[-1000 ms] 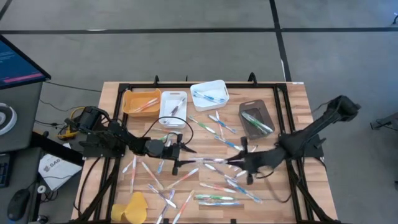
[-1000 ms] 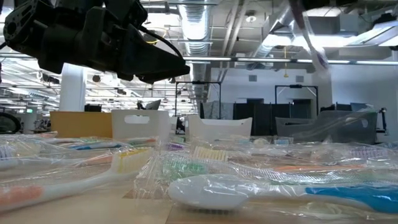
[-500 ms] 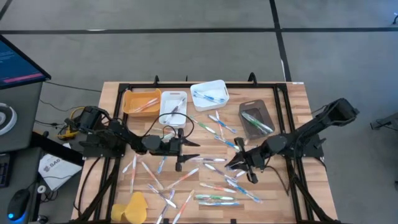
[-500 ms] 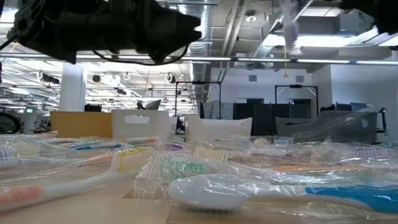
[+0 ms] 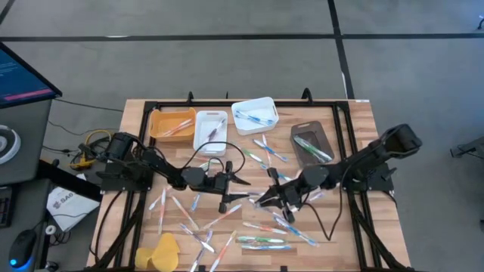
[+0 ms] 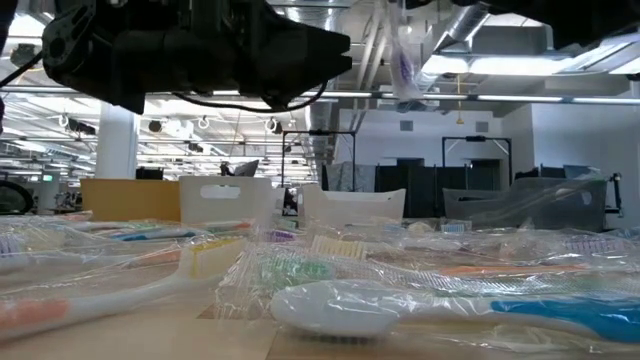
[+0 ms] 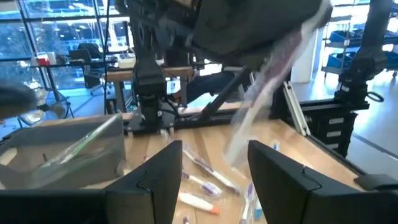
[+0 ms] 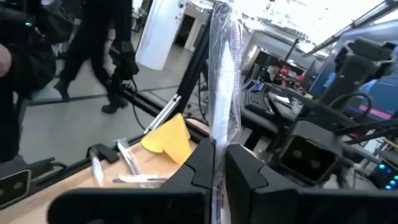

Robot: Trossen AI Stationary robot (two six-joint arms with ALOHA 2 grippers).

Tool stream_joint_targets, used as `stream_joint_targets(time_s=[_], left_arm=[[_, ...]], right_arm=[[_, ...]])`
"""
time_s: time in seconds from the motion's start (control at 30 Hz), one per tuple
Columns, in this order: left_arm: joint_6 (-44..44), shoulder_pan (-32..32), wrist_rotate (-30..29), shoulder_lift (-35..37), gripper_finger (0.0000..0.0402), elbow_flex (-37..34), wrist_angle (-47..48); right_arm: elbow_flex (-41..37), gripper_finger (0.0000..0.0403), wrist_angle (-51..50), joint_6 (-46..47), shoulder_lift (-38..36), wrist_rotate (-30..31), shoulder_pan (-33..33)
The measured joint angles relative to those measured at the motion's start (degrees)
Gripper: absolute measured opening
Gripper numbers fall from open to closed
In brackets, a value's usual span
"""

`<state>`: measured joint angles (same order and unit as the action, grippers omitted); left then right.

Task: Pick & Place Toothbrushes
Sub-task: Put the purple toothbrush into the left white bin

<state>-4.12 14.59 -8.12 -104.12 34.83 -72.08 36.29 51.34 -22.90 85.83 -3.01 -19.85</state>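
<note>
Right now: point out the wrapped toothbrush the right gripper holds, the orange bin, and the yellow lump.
wrapped toothbrush point(image 8: 221, 74), right wrist view, mid-handle inside the wrapper above the fingers
orange bin point(image 5: 156, 119), high view, left rim
yellow lump point(image 5: 162, 253), high view, its middle

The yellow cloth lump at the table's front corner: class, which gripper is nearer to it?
Left. The left gripper hovers open mid-table, diagonally from the yellow lump. The right gripper, shut on a wrapped toothbrush, is just beyond it, slightly farther.

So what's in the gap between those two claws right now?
From above, a toothbrush lying on the table shows between the left claw, open, and the right claw, shut on a wrapped toothbrush. The left wrist view shows that toothbrush hanging just ahead of the open fingers.
</note>
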Motion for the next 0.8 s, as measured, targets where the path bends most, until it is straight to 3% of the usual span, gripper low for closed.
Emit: stream_joint_targets(time_s=[0.27, 0.43, 0.8], left_arm=[[-0.1, 0.0, 1.0, 0.1, 0.0176, 0.0, -1.3], [-1.2, 0.0, 1.0, 0.1, 0.0176, 0.0, -1.3], [-3.1, -0.1, 0.0, 0.1, 0.0176, 0.0, -1.3]], right_arm=[[0.0, 0.0010, 0.1, 1.1, -0.3, -0.6, 3.6], [0.0, 0.0010, 0.6, 2.0, -0.3, -6.0, 6.0], [0.0, 0.0010, 0.3, 3.4, -0.3, -6.2, 6.4]])
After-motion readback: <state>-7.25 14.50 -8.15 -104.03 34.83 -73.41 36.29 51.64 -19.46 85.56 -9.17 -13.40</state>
